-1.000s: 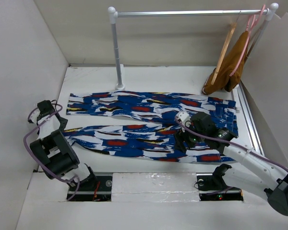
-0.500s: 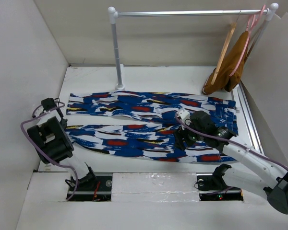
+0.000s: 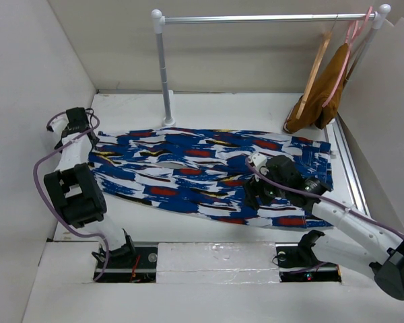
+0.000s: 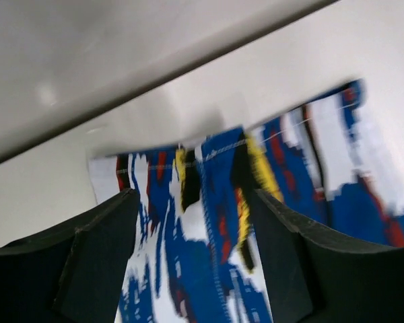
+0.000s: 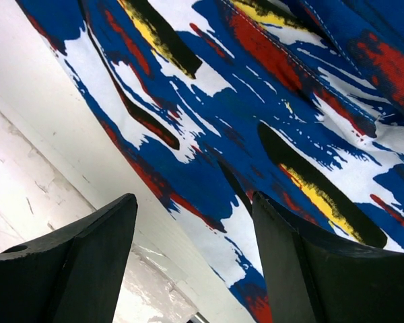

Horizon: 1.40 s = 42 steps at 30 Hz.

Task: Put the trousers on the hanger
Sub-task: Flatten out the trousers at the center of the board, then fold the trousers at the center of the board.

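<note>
The overhead view is bright and evenly lit from above, with only faint, soft shadows on the white table (image 3: 128, 108) and no glare. The left wrist view is smeared by motion blur, and the trousers' (image 4: 215, 202) print runs into streaks. The right wrist view is sharper and the pattern crisp. In both wrist views the fingers (image 5: 87, 269) are dark, nearly featureless shapes close to the lens.

Your left arm (image 3: 71, 195) and right arm (image 3: 353, 227) pair black joint housings with white links; a purple cable (image 3: 34, 188) loops along each. Your fingers (image 4: 94, 269) are broad, matte black.
</note>
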Tool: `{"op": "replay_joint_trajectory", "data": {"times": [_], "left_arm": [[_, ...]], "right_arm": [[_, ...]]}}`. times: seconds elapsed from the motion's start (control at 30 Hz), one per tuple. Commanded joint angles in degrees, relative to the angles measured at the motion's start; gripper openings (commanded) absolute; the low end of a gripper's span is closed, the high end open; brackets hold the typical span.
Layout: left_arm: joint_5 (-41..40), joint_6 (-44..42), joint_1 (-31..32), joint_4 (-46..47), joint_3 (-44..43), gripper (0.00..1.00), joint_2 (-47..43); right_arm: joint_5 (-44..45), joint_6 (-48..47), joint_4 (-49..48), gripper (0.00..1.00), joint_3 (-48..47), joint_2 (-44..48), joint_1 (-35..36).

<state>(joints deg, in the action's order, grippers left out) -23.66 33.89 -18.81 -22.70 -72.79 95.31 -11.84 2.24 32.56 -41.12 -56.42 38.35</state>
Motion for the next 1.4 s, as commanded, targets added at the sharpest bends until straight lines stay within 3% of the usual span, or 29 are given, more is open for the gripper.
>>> {"op": "replay_joint_trajectory", "data": {"times": [0.0,0.1,0.13,0.2,0.23,0.27,0.3,0.37,0.43,0.53,0.57,0.77,0.97,1.03,1.1,1.2,1.37], "left_arm": [[-4.5,1.2,-0.4,-5.7,4.8,0.63,-6.1],[-3.7,1.4,-0.4,-4.2,12.8,0.58,-12.1],[-2.9,1.9,-0.4,-3.6,14.6,0.51,-12.9],[0.1,2.8,-2.6,-3.2,17.6,0.46,-15.1],[1.3,3.5,-2.6,-2.9,20.6,0.33,-15.4],[1.4,4.1,-3.2,-2.9,21.7,0.31,-15.8],[1.2,4.7,-3.2,-2.8,22.9,0.3,-15.9],[1.7,5.2,-3.2,-1.4,25.4,0.33,-15.9],[2.3,6.1,-3.2,-0.2,26.8,0.41,-15.4],[4.1,7.5,-4.4,1.4,27.2,0.47,-12.9],[4.5,7.9,-4.4,1.6,27.2,0.47,-12.3],[4.7,8.7,-4.9,2.5,24.3,0.49,-7.9],[4.1,8.9,-4.9,3.9,25.7,0.36,-4.9],[3.3,7.9,-4.9,4.5,26.8,0.11,-3.7],[2.8,7.4,-4.9,4.0,26.0,0.0,-3.0],[4.1,5.7,-4.9,2.1,24.3,0.0,-4.2],[1.0,2.1,-1.8,-1.3,23.8,0.0,-15.1]], "right_arm": [[-0.6,0.3,-3.0,0.75,-1.2,2.5,0.6],[-1.3,0.3,-3.6,0.74,-0.5,3.7,0.6],[-1.4,0.3,-3.8,0.73,-0.3,4.0,1.1],[-1.8,0.3,-4.0,0.6,0.0,4.6,1.1],[-1.9,0.3,-4.0,0.52,0.2,4.7,1.1],[-2.0,0.3,-3.7,0.38,0.2,4.8,1.1],[-2.1,0.2,-3.4,0.17,0.2,5.1,1.1],[-1.7,0.1,-2.5,0.11,0.2,5.6,1.1],[-1.3,0.2,-2.1,0.13,0.3,6.4,1.1],[-2.0,0.7,-1.3,0.38,1.2,7.6,1.1],[-2.3,1.0,-1.2,0.41,1.5,8.0,1.6],[-2.3,2.9,-0.1,0.45,3.2,11.2,1.6],[-0.6,4.5,0.3,0.46,3.7,12.2,1.6],[-0.2,4.7,0.5,0.46,3.2,12.0,1.6],[0.4,4.5,0.7,0.46,2.6,11.5,1.6],[0.5,4.7,0.1,0.46,2.1,10.7,1.6],[-0.5,4.5,1.4,0.45,0.5,9.6,1.6]]}}
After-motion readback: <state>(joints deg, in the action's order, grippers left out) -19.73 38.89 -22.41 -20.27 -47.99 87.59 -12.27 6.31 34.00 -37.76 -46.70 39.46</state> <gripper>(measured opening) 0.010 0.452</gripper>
